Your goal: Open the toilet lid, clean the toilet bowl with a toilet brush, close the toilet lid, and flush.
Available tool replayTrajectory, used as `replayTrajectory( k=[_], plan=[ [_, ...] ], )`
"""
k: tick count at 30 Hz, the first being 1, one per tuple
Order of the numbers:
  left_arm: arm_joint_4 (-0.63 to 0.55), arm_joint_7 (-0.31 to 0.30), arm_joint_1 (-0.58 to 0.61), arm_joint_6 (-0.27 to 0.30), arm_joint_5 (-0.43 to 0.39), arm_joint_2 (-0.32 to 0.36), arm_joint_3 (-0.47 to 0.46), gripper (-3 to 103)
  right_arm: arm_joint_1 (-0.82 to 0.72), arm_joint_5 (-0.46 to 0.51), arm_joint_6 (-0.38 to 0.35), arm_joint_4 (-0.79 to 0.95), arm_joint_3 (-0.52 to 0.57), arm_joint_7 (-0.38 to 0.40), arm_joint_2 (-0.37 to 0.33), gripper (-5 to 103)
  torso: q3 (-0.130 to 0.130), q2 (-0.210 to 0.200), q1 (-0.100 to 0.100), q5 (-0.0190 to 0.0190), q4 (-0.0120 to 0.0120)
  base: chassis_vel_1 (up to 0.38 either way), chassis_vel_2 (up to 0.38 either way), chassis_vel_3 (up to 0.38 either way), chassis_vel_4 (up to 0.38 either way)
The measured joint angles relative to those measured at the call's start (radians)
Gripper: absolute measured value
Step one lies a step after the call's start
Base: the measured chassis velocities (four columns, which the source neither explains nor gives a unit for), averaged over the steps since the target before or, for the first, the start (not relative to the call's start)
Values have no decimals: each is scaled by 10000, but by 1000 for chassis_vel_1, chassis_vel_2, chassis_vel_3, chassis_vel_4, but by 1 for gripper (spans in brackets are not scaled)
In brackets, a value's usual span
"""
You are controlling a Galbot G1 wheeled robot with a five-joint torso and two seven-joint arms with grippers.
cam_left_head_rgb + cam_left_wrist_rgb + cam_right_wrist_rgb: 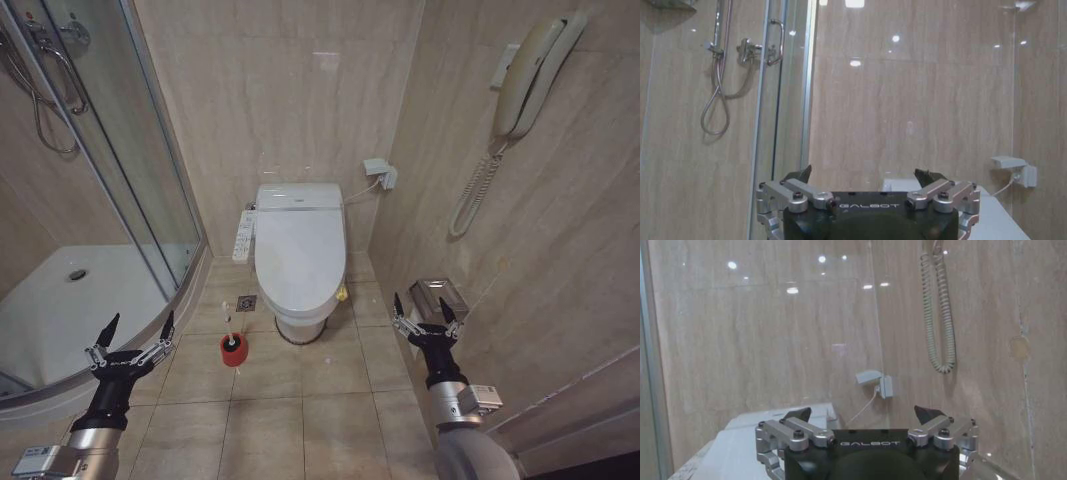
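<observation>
The toilet lid (pixel 300 250) lies shut over the toilet bowl (pixel 302 324), so the bowl's inside is hidden. A small yellow tag (pixel 342 294) sticks out at the lid's front right edge, and the white button panel (pixel 243 235) runs along the toilet's left side. The toilet brush (pixel 229 322) stands in its red cup (pixel 233 350) on the floor, left of the bowl's foot. My left gripper (pixel 138 330) (pixel 865 175) hangs open low on the left, well short of the brush. My right gripper (pixel 425 310) (pixel 863 414) is open too, right of the toilet, near the wall.
A curved glass shower enclosure (pixel 150 170) with a white tray (pixel 70 300) takes up the left. On the right wall hang a phone (pixel 530 80) and a metal paper holder (pixel 440 296). A socket box (pixel 380 172) sits behind the toilet. Tiled floor (pixel 300 410) lies open in front.
</observation>
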Motion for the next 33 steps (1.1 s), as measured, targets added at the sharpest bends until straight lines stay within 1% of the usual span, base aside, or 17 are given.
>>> replayTrajectory(
  k=[33],
  plan=[
    [0,0,0,0,0,0,0,100,0,0,0,0,0,0,0,100,0,0,0,0,0,0,0,0,0]
  ],
)
